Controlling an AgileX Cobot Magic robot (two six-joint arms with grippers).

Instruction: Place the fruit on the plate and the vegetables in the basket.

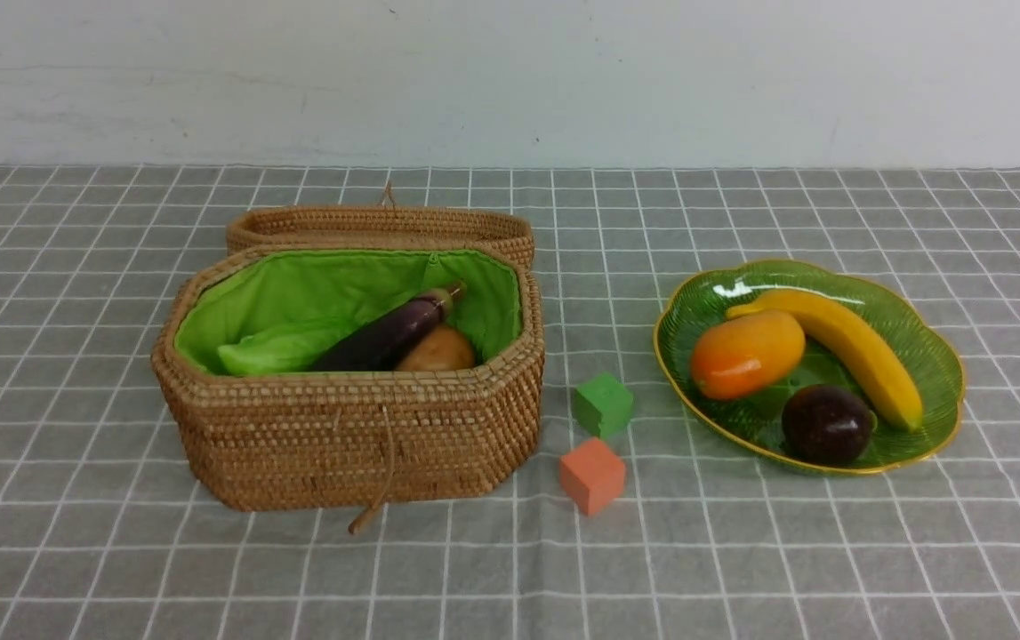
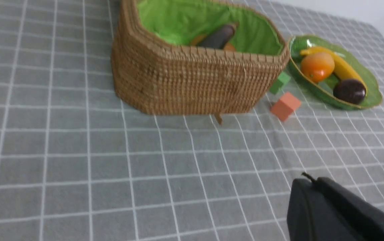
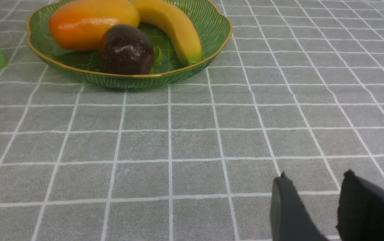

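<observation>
Woven brown rattan basket w/ bright green cloth lining is seen on the left of the grey checked tablecloth, its hinged lid folded back behind it. Inside are held a long glossy purple eggplant, a tan-orange lumpy potato touching it, and a light green ridged vegetable. To the right, well apart, a translucent green glass plate w/ gold rim is loaded w/ a long yellow banana, an orange-yellow oval mango and a round dark purple mangosteen. Btwn basket and plate, a small green cube and an orange cube are placed. The left gripper is closed, nothing held, as far as the blurred wrist view allows. The right gripper is parted, empty, above the cloth near the plate.
</observation>
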